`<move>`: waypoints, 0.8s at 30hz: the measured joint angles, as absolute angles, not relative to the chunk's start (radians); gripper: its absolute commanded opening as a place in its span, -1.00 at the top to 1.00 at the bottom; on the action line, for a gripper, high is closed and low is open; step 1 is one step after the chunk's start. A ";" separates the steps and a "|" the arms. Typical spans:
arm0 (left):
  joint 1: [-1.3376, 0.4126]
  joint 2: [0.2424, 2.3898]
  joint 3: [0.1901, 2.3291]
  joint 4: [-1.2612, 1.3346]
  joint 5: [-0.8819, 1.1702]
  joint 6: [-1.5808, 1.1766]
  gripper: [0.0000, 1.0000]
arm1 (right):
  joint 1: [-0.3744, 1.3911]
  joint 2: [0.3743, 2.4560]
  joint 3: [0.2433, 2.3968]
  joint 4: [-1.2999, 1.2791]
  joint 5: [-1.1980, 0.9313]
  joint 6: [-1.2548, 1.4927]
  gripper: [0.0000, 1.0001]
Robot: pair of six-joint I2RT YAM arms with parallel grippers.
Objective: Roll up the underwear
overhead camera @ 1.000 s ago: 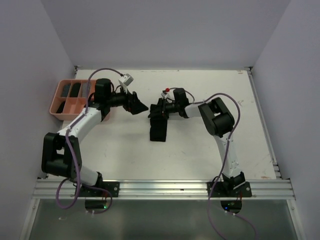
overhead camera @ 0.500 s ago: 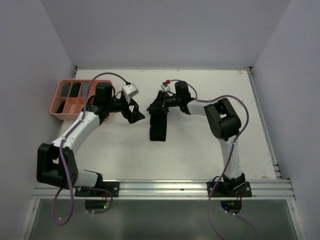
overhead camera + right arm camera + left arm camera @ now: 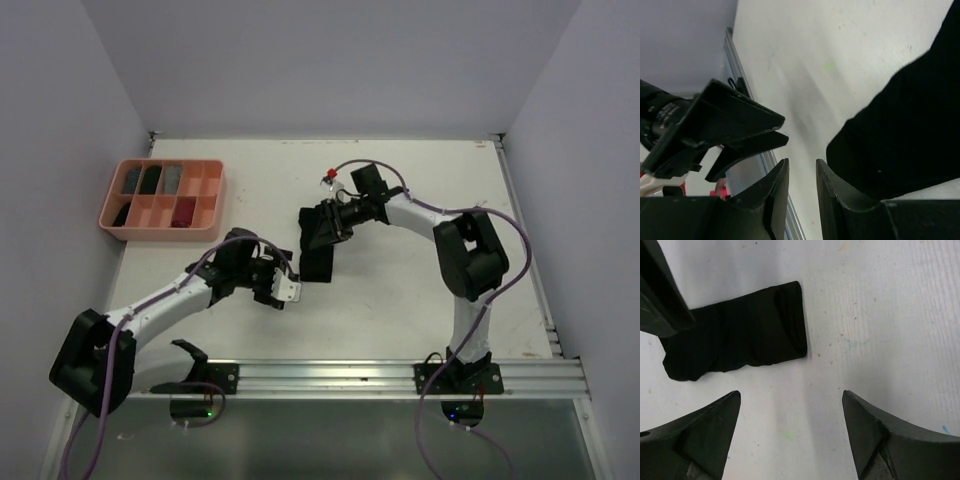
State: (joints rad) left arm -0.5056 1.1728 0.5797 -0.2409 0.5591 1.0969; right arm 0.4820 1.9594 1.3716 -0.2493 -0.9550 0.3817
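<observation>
One black underwear (image 3: 740,337) lay on the table (image 3: 890,315); left gripper (image 3: 791,392) gaped wide beside it, right gripper (image 3: 802,161) above it, jaws nearly together.

Plain black underwear (image 3: 740,332) on the white, faintly flecked table (image 3: 880,315), my left gripper (image 3: 791,395) matte black, salmon-pink tray (image 3: 160,233) upper left in the top view

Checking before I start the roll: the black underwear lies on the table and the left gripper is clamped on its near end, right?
No. The left gripper is not clamped on it: the left wrist view shows its jaws open over the table, short of the near end of the black underwear. The underwear does lie on the table.
</observation>
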 measured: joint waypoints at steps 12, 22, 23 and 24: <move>-0.614 1.333 0.565 -0.078 0.533 1.347 -0.43 | 0.512 2.161 1.306 -0.342 -1.009 0.303 0.42; -0.619 1.370 0.566 -0.068 0.524 1.385 -0.47 | 0.510 2.137 1.299 -0.273 -1.032 0.389 0.41; -0.619 1.370 0.566 -0.068 0.524 1.385 -0.47 | 0.510 2.126 1.298 -0.261 -1.035 0.406 0.40; -0.619 1.370 0.566 -0.068 0.524 1.387 -0.47 | 0.510 2.108 1.297 -0.245 -1.039 0.426 0.40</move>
State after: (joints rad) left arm -0.6186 1.3697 0.5655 -0.0681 0.5240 1.3872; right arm 0.5102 2.1082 1.2972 -0.2455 -1.0386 0.4255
